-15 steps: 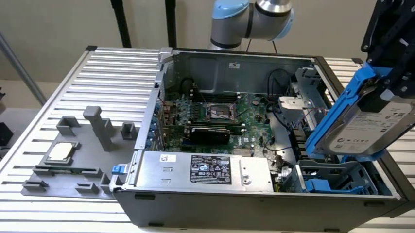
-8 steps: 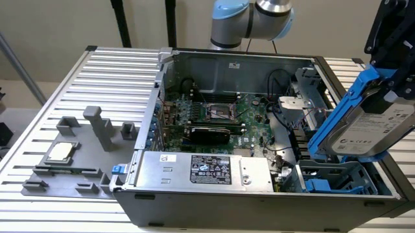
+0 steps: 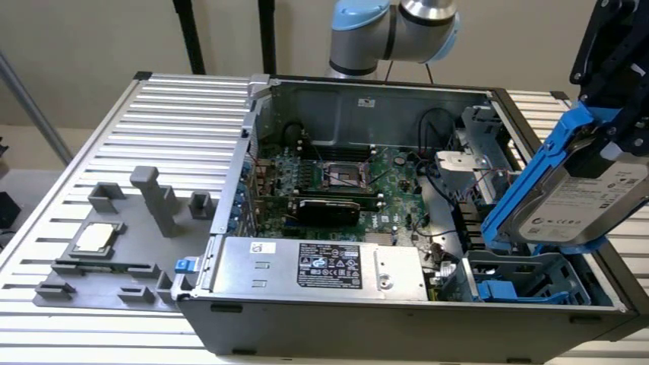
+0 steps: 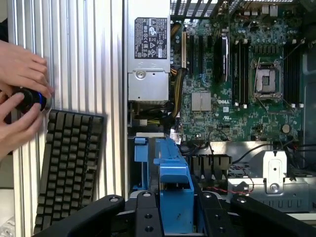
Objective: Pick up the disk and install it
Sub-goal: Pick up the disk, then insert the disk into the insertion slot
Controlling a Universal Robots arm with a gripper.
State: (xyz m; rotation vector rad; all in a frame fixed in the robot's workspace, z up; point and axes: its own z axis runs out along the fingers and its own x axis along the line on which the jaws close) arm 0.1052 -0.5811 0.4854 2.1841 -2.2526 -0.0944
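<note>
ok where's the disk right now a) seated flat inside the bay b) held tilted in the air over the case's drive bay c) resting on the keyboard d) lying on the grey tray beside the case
b, the disk hangs tilted in the end effector above the drive bay, not seated in it

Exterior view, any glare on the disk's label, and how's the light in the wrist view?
Exterior view: the disk label is evenly bright, no glare; the case interior is dimmer. Wrist view: the slatted table shines in pale streaks; the motherboard is evenly lit.
</note>
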